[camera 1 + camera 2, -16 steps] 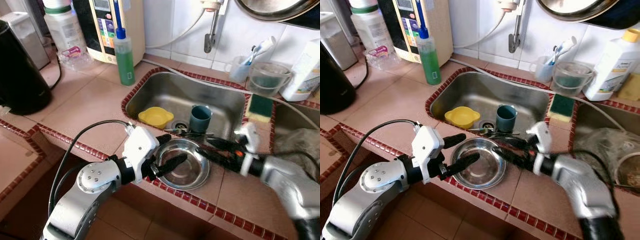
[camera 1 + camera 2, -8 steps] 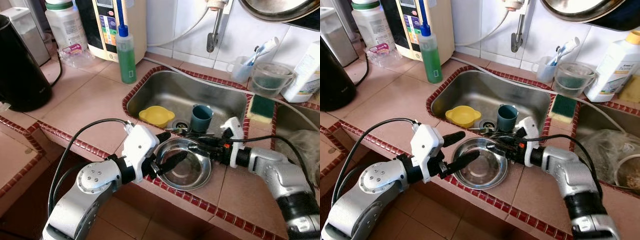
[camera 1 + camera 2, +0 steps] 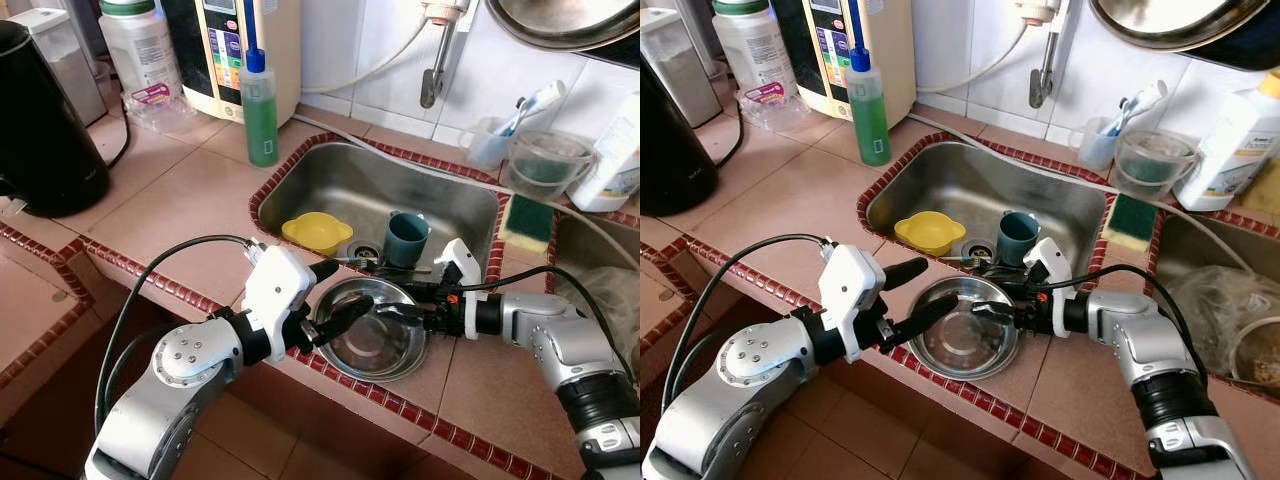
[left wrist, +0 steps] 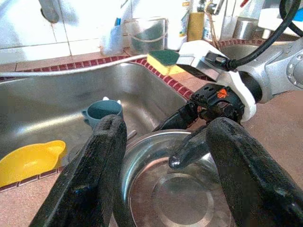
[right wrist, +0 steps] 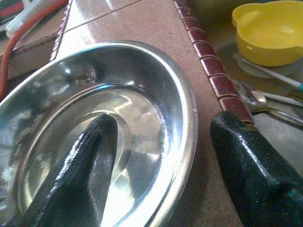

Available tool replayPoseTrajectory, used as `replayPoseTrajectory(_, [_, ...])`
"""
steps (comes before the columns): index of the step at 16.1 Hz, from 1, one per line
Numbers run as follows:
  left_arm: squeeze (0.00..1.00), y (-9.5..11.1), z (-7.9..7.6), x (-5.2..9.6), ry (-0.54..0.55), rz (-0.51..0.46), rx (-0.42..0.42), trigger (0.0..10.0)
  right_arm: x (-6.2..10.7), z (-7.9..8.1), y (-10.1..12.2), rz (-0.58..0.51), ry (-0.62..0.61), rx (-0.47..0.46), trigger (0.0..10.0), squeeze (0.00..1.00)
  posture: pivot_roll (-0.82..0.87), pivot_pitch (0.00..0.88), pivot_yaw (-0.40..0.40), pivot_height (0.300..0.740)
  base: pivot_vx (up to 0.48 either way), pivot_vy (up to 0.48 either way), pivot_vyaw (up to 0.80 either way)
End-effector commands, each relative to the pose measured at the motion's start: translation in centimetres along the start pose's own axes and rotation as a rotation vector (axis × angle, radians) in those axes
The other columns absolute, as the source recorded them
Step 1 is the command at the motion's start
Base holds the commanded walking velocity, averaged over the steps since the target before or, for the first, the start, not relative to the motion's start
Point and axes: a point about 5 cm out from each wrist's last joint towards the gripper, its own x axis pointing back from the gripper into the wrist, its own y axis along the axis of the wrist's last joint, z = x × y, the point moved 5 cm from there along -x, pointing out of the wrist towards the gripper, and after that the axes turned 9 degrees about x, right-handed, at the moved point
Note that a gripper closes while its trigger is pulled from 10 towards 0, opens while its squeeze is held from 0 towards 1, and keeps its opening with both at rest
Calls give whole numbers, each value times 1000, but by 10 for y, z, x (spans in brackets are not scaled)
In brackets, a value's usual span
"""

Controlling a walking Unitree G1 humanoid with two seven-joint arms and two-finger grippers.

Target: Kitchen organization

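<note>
Jaws of right gripper apart, straddling the far rim of the steel bowl on the tabletop edge near the sink; left gripper open alongside. Bowl likely light, rigid, slippery; grip the rim.

Shiny round steel bowl, upright and empty, lower centre of the head views, on the tiled counter edge just in front of the sink
</note>
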Motion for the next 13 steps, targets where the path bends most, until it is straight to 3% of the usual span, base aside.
replayPoseTrajectory(1, [0,6,-3,2,-9,-19,-10,10000,1,6,-17,72,50,-21,1922,0,-158,86,-32,740,0,0,0])
replayPoseTrajectory(2, [0,7,-4,2,-10,-21,-10,10000,2,9,-18,72,72,-21,471,0,-158,85,-33,740,0,0,0])
replayPoseTrajectory(3, [0,7,-5,2,-15,-21,-9,10000,3,12,-18,73,96,-31,0,0,-158,84,-32,740,0,0,0])
replayPoseTrajectory(8, [0,4,-14,5,-75,7,-7,10000,4,11,-21,87,101,-22,0,0,-159,80,-29,740,0,0,0])
replayPoseTrajectory(13, [0,3,-14,4,-77,9,-2,10000,3,7,-21,84,77,-15,0,0,-157,71,-26,740,0,0,0])
